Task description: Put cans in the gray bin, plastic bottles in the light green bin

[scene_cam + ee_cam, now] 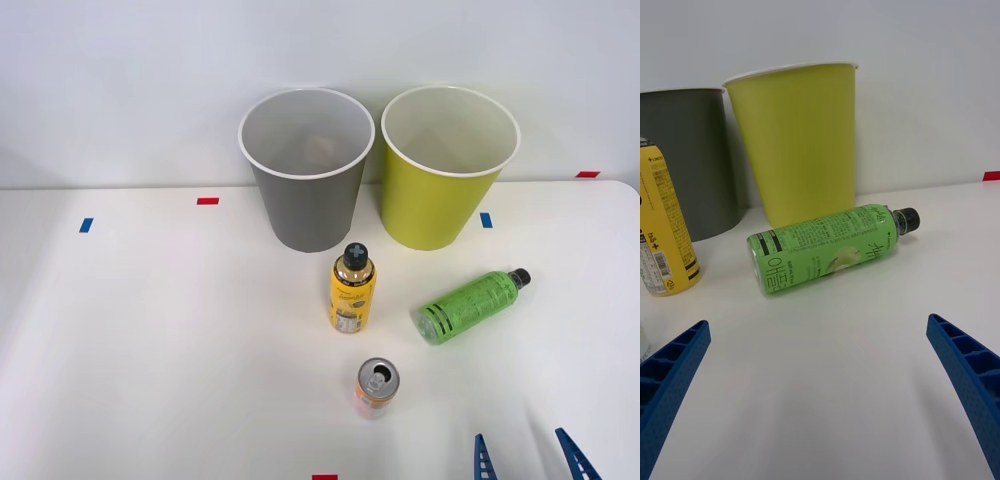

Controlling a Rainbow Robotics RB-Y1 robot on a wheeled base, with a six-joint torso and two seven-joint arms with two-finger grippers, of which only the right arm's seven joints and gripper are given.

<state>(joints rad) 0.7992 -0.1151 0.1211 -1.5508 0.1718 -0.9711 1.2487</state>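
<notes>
**Spread pincer low before the fallen green bottle**

Right gripper (528, 455) at the near edge of the white table (150, 350), blue ribbed fingers (670, 375) spread wide, nothing between them — well short of the green bottle (468, 305). Lying on its side, that bottle, black cap toward the right, just in front of the light green bin (445, 190). Standing side by side at the back, touching or nearly so: the gray bin (308, 195) on the left, something faint and reddish inside, too dim to tell. Upright near the gray bin, the yellow-labelled bottle (352, 290). Nearer still — the pale orange can (377, 385), upright, silver top showing.
</notes>
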